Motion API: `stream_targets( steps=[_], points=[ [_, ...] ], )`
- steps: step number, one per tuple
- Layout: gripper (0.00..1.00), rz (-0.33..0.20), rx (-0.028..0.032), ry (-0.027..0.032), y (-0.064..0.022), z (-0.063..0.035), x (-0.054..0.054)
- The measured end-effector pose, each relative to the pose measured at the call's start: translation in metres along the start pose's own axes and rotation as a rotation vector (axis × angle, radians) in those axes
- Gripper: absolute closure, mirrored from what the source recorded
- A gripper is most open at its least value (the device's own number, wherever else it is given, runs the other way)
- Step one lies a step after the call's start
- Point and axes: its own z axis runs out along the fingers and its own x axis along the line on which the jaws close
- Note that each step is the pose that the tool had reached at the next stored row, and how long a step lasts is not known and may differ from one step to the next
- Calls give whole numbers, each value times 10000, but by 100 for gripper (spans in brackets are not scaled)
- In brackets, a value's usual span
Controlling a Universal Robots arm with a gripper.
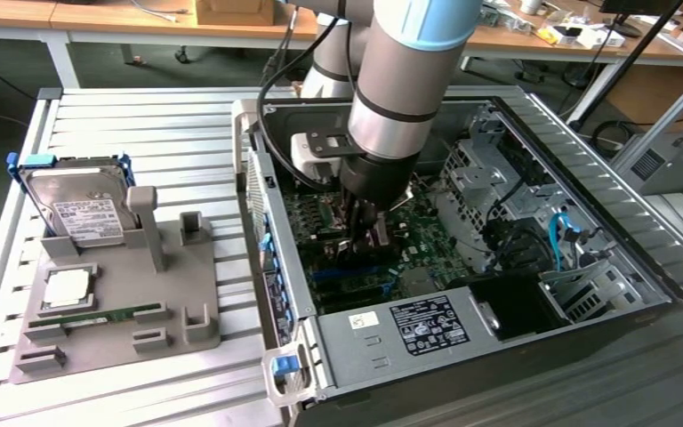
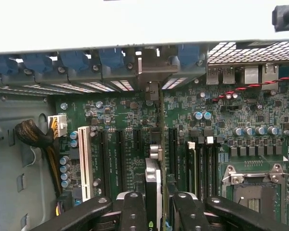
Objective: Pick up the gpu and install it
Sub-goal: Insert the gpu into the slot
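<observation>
Taking the open PC case (image 1: 317, 356) as landmark and going from the exterior view's left to its right. Well off the case, on that view's left, a grey parts holder (image 1: 122, 307) sits on the slatted white table (image 1: 140, 124). On the holder stands a silver hard drive (image 1: 81, 213) w/ white label, leaning upright at the back; nearer the front lies a CPU chip (image 1: 68, 286), and just in front of that a narrow green memory stick (image 1: 99, 318) stands on its long edge.

Next comes the case itself, lying on its side w/ the side panel off, motherboard (image 1: 419, 240) exposed. The arm (image 1: 407, 80) reaches straight down into the case — the gripper (image 1: 363, 233) is low over the board, abt mid-case. In the wrist view the gripper (image 2: 160, 204) has its black fingers (image 2: 135, 209) closed narrowly on the gpu (image 2: 156, 159), which stands on edge btwn them, thin and vertical. The card runs away toward the case's rear wall, its metal end bracket (image 2: 151, 72) up against the row of blue slot clips (image 2: 77, 60). Its lower edge is down among the black expansion slots, beside the white slot (image 2: 85, 161); can't tell if it's fully seated.

Toward the exterior view's right inside the case — drive cages (image 1: 490, 165) and a blue cable (image 1: 555, 233).
</observation>
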Motion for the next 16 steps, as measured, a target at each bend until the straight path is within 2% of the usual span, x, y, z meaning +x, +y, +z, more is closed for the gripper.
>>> stream_targets(
  steps=[16],
  points=[
    [73, -87, 1, 1, 0, 1, 9]
  ],
)
